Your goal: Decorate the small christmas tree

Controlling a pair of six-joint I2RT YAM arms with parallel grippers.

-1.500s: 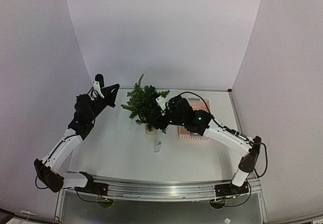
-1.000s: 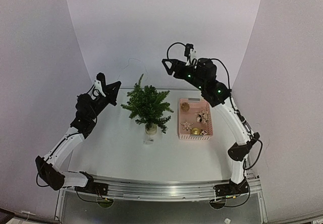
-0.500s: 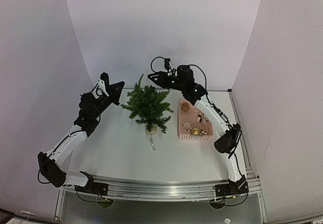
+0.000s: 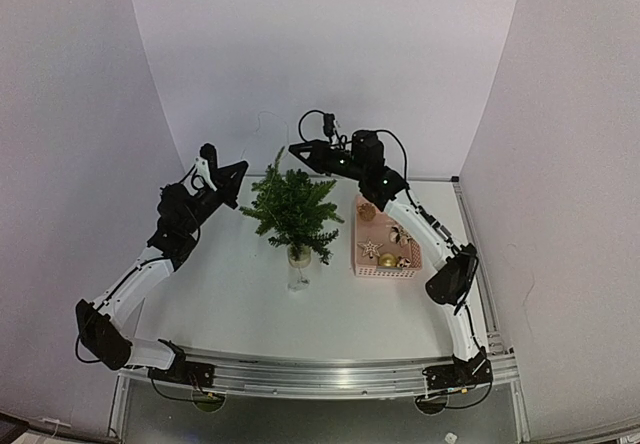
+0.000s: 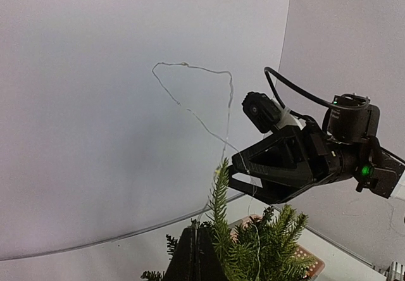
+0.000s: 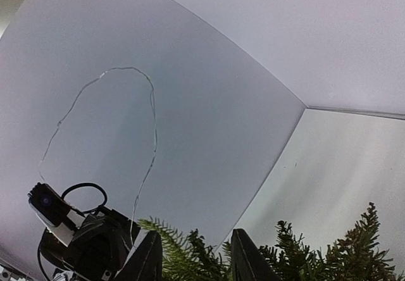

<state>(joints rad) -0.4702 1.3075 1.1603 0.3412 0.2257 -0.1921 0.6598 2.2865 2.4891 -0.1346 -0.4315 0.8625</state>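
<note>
Obs.: over the last second and a half the right arm left the foot of the small christmas tree, swung high above the pink basket, then came across. The right hand now hangs above and just behind the treetop, barely moved in the last half second. The tree itself has not shifted; it stands upright in its pale pot at mid-table, left of the basket. The left hand has stayed raised left of the tree, clenched, fingers pressed together. A strand of the thin wire runs down to their tip, so it appears to be gripping that wire and holding the loop up against the back wall. Right hand: fingers stand apart with branch tips showing in the gap. The wire drops close beside one finger, but I cannot tell whether it touches. A small pale object on the table before the pot has slid slightly between frames; identity unclear. Reading: the right hand seems to have come over to take the hanging wire, so draping it over the tree is the step in hand. Nothing lies on the branches yet, and the ornaments remain in the basket. Early in the task.
</note>
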